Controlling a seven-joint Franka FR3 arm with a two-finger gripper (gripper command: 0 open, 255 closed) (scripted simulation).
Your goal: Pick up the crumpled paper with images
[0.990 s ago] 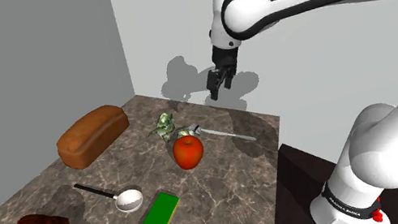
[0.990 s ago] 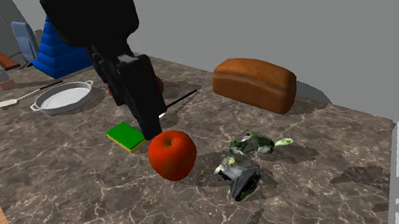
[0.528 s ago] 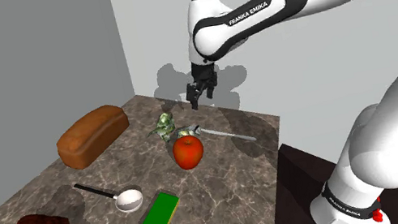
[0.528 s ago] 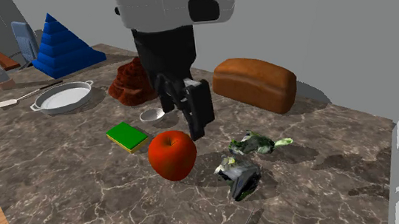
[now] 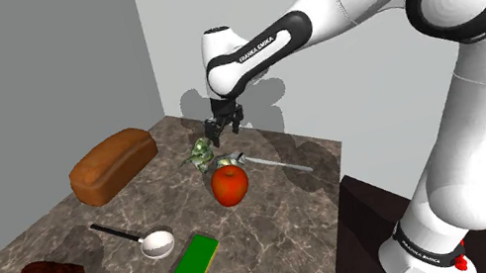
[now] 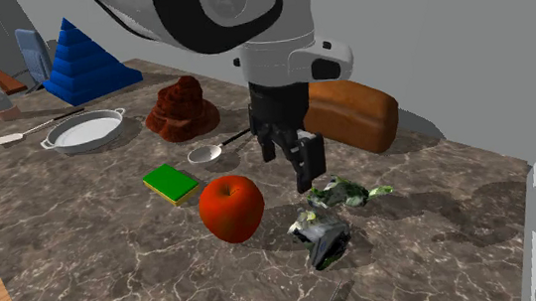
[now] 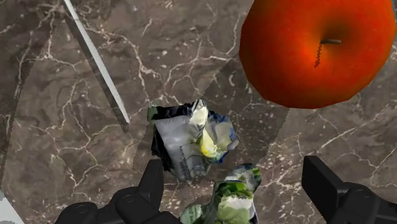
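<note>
"Two crumpled wads, is it?"

"Yes. Nearest us, just beside the apple, a grey-white wad lies on the marbled table. Just behind it, a little farther from the apple, sits the crumpled paper, printed in green."

"And the gripper?"

"It hangs over that green one, above the apple's far side, fingers spread wide and clasping nothing. The paper lies between them, close by one finger, well clear of the other."

"Anything farther back?"

"A brown loaf, well apart from the apple, near the grey wall."
</note>
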